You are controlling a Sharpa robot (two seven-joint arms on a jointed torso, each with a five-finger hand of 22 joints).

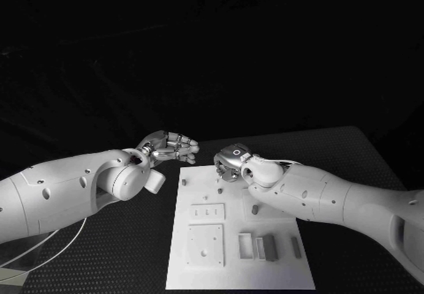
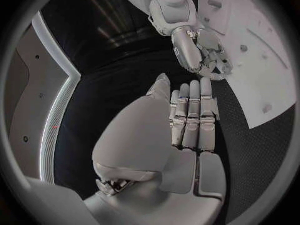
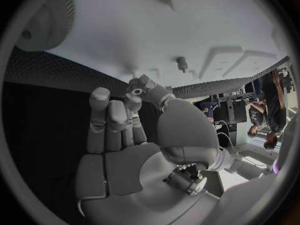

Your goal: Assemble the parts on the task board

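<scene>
Board [image 1: 199, 269] without readable markings

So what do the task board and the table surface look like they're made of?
Task board: likely matte white plastic or painted plate, going by its smooth, even face with raised blocks. Table: black with a fine dotted grain, probably textured rubber or mesh matting; which one can't be told.

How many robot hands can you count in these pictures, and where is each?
2. The left robot hand is beyond the task board's far left corner; the right robot hand is at its far edge.
</scene>
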